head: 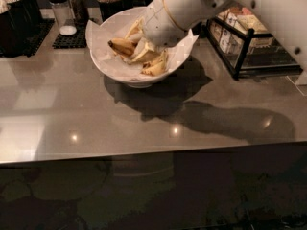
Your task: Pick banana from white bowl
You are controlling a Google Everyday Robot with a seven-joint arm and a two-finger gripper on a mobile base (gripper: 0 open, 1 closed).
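You see a glossy white bowl (140,80) w/ crinkly matt paper lining (98,42), on a smooth, semi-gloss grey worktop (96,123). Your pincer (144,46) sits inside the bowl; arm shell (187,6) looks like smooth white plastic.

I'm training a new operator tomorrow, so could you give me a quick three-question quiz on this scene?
1. True or false: the banana lies on the counter beside the bowl.
2. Where is the gripper? A) over the counter's front edge B) down inside the bowl C) resting on the counter
3. Fill in: the bowl is lined with white ____.

Key: 1 false, it lies in the bowl; 2 B; 3 paper.
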